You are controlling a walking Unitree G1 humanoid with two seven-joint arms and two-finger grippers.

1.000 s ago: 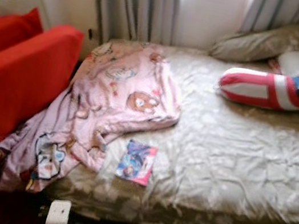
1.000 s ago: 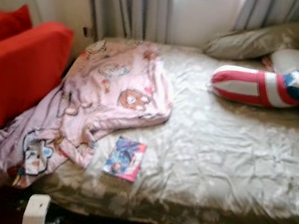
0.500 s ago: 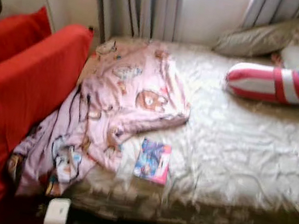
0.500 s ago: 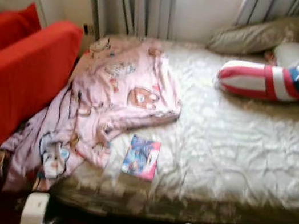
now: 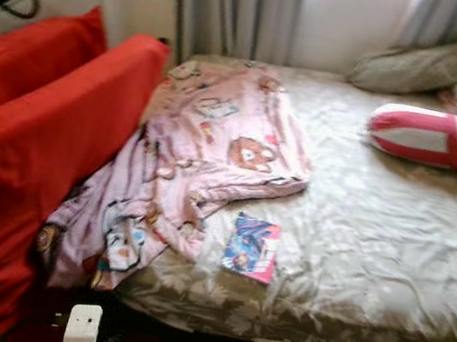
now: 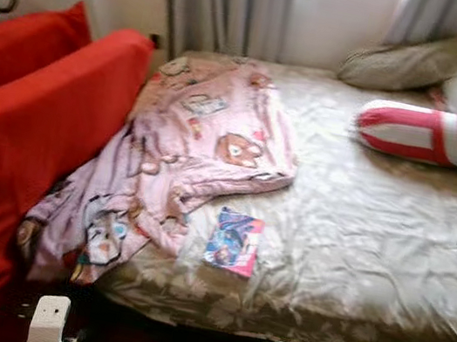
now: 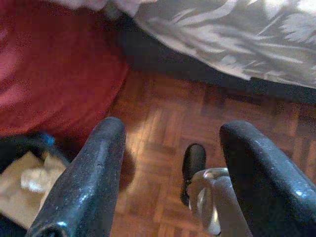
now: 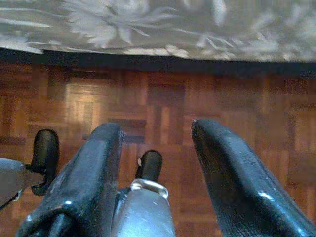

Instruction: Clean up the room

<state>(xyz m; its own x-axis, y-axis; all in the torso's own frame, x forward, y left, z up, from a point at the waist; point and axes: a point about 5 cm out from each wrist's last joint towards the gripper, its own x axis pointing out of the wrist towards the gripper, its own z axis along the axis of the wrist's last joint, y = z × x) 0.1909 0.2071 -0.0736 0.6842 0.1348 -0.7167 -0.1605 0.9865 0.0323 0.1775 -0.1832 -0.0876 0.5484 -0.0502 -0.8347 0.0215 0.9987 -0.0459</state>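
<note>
A pink cartoon-print blanket lies crumpled on the left part of the bed, one end hanging over the near left corner. Just beside it, near the bed's front edge, a small colourful book rests flat. Both arms hang low by the parquet floor. My left gripper is open over the floor near the bed's skirt and a red cushion. My right gripper is open too, above the floor in front of the bed, with nothing between its fingers.
A red sofa with red cushions stands close along the bed's left side. A red, white and blue striped pillow, a beige pillow and a white one lie at the bed's far right. Curtains hang behind.
The whole picture has shifted to the right, so the camera has turned left; the sofa takes up more of the view. The blanket and book lie as before.
</note>
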